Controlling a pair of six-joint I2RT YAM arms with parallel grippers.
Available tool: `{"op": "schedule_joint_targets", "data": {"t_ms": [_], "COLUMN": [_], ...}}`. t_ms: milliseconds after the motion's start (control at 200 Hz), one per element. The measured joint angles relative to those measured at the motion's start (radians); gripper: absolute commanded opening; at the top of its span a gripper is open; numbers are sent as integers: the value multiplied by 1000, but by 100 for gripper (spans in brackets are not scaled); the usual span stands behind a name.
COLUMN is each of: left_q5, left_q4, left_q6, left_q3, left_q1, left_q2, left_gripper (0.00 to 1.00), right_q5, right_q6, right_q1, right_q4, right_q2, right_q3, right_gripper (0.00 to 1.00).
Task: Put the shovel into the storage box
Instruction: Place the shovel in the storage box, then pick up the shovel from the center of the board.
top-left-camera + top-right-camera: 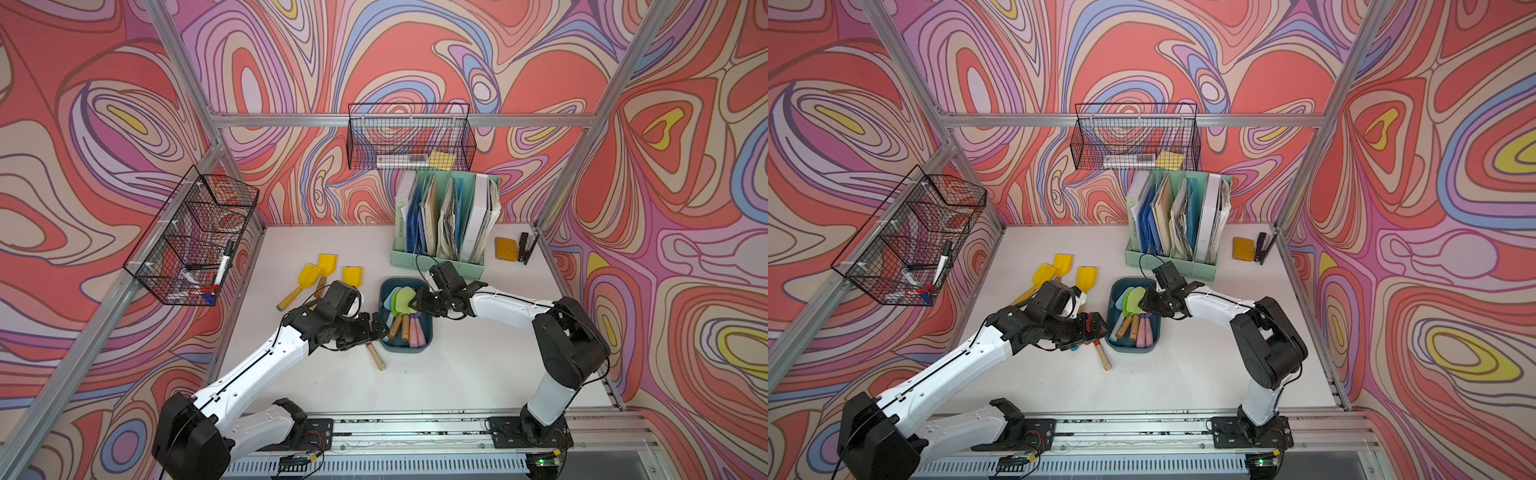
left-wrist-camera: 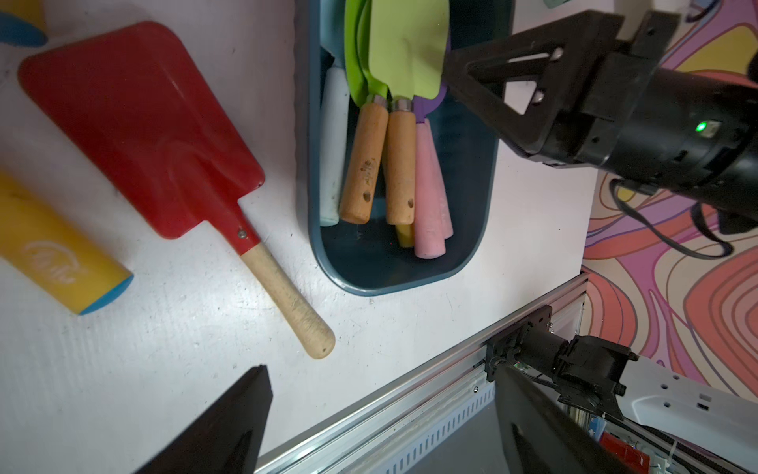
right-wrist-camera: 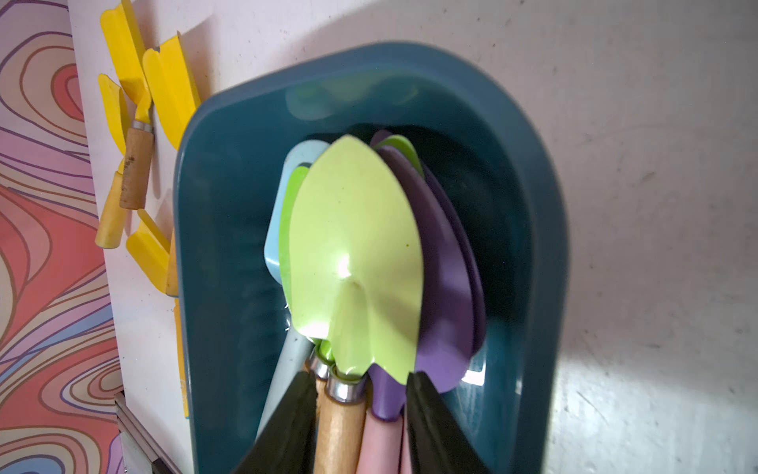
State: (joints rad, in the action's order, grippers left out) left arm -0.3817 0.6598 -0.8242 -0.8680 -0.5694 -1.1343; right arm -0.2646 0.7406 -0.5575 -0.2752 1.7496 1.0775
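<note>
The shallow teal-blue plastic storage box (image 1: 405, 348) sits near the middle of the white counter (image 1: 457, 374), with its long sides running from the front edge toward the back edge. On top of the pile inside lies a lime-green pointed metal shovel with a wooden handle (image 3: 357, 254), its blade toward the back edge. It lies wholly within the box, resting on a second green shovel, purple blades, a pale blue shovel and pink handles.

The right hand (image 3: 361, 375) hangs over the box with its fingers (image 3: 287, 422) parted. They stand on either side of that wooden handle and the pink handle next to it. They look clear of the wood, though the wrist view is too close to rule out a light touch.

The left hand (image 1: 380, 328) hovers just beside the box's left wall, jaws spread wide and holding nothing. Below it a red flat-bladed shovel with a pale wooden handle (image 2: 139, 123) lies on the counter just beside the box but apart from it. Its handle angles toward the front edge. Four yellow square-bladed shovels (image 1: 311, 275) lie closer to the left edge, behind the left hand.
</note>
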Motion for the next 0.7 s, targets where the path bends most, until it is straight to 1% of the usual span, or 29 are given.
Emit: {"op": "schedule_joint_targets", "data": {"t_ms": [195, 486, 696], "left_q5": [6, -25, -38], "left_q4": [37, 44, 31], "left_q6": [-84, -224, -275], "left_q3": [35, 169, 176], "left_q1": [-1, -21, -47], "left_q2": [-7, -16, -48], "left_gripper": [86, 82, 80], "right_q5": [17, 44, 56], "right_q6": [-8, -28, -40], "right_q1": [0, 0, 0], "right_q4": [-62, -138, -158], "right_q2": [-40, -117, -145], "right_q3": [26, 64, 69], "right_gripper": [37, 36, 35]}}
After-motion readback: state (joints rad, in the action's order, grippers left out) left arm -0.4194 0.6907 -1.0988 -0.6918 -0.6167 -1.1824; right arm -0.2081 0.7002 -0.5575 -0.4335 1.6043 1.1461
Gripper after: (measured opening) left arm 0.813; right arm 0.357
